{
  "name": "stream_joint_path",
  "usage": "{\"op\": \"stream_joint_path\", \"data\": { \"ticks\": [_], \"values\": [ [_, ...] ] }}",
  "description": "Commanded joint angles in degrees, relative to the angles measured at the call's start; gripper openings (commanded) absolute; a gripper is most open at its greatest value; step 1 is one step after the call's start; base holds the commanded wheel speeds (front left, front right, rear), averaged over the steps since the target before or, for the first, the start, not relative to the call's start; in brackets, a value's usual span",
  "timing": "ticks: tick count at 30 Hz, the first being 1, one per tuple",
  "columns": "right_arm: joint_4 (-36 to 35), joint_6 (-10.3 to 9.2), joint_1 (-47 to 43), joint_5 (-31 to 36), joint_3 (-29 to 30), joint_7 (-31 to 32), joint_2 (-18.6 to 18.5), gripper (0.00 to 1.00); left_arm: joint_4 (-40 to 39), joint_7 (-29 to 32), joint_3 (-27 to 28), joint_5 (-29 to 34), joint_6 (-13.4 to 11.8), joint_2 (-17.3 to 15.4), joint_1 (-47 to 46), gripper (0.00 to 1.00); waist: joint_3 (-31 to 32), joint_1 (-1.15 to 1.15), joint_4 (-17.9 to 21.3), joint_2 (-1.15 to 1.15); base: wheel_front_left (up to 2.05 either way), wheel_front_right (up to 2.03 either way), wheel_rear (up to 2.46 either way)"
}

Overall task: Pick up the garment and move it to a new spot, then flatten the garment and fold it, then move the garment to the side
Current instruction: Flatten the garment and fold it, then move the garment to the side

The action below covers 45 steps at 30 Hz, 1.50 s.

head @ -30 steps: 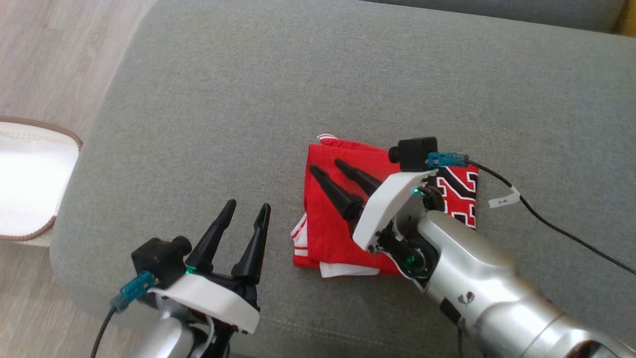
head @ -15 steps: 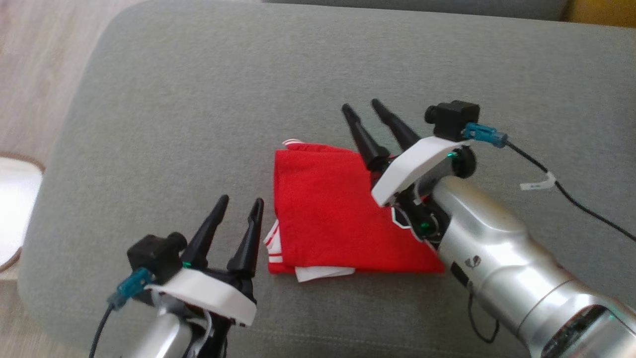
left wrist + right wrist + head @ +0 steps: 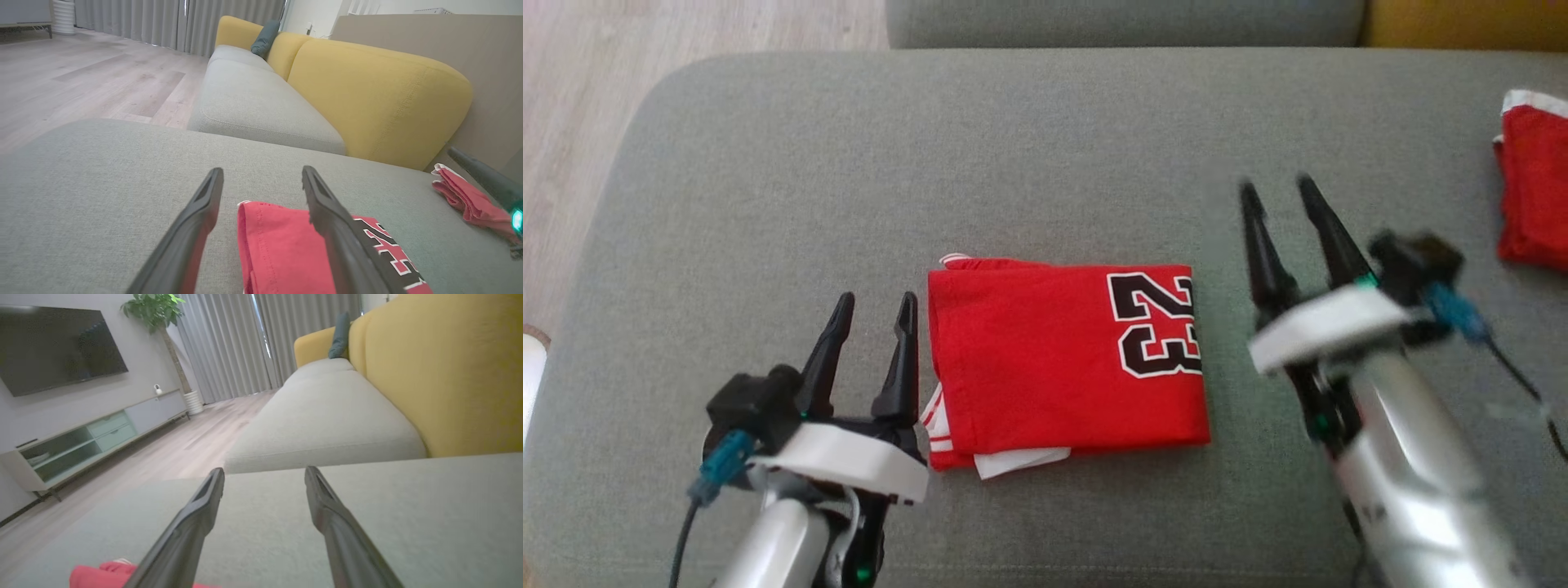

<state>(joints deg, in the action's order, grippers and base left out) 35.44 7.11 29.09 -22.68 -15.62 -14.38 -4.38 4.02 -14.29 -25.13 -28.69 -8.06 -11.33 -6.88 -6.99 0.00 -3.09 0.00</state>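
The red garment point(image 3: 1045, 367) lies folded into a flat rectangle in the middle of the grey cushion point(image 3: 1029, 163), with a black "23" on its right part and a white label poking out underneath. My left gripper point(image 3: 878, 300) stands open just beside its left edge, nothing between the fingers. In the left wrist view that gripper point(image 3: 262, 171) has the garment's point(image 3: 278, 245) corner showing between and behind its fingers. My right gripper point(image 3: 1276, 186) is open and empty to the right of the garment, apart from it. The right wrist view shows this gripper point(image 3: 264, 470) over bare cushion, the garment point(image 3: 94, 575) at the lower left.
A second red cloth point(image 3: 1535, 196) lies at the cushion's right edge, also in the left wrist view point(image 3: 461, 200). The yellow sofa back point(image 3: 380, 94) rises behind. Wooden floor point(image 3: 572, 122) drops off past the cushion's left edge. A black cable point(image 3: 1515, 376) trails from the right wrist.
The head camera has swung. My right gripper has come off the garment and now stands to its right, uncovering the "23". The left gripper stays by the garment's left edge.
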Motion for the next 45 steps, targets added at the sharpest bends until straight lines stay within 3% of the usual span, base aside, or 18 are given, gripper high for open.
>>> {"op": "stream_joint_path", "data": {
  "ticks": [1, 6, 14, 31, 45],
  "values": [
    [-4.58, 0.37, -1.66, 2.58, 1.46, -0.61, 1.17, 1.00, -1.39, -0.70, 2.74, 1.17, 0.10, 0.17, -0.67, 1.00, 0.67, 0.00, 0.15, 0.00, 0.00, 0.00, 0.00],
    [-13.28, 0.37, -10.79, 8.41, 7.79, -0.62, 1.45, 1.00, -0.69, -0.70, 4.91, 4.06, 1.10, 1.92, 1.24, 1.00, 1.86, 0.00, 0.19, 0.00, 0.00, 0.00, 0.00],
    [-21.10, 0.37, -19.66, 9.62, 11.53, -0.62, 1.49, 1.00, 0.61, -0.71, 7.86, 8.02, 2.94, 4.21, 3.51, 1.00, 2.61, 0.00, 0.12, 0.00, 0.00, 0.00, 0.00],
    [-21.69, 0.37, -23.25, 10.87, 12.41, -0.62, 1.50, 1.00, 1.88, -0.71, 12.01, 12.18, 6.18, 7.14, 4.73, 1.00, 2.50, 0.00, 0.20, 0.00, 0.00, 0.00, 0.00],
    [-20.63, 0.37, -22.62, 11.66, 12.06, 1.75, 1.50, 1.00, 2.54, -0.71, 13.37, 13.56, 7.27, 8.10, 4.75, 1.00, 2.11, 0.00, 0.21, 0.00, 0.00, 0.00, 0.00]
  ]
}}
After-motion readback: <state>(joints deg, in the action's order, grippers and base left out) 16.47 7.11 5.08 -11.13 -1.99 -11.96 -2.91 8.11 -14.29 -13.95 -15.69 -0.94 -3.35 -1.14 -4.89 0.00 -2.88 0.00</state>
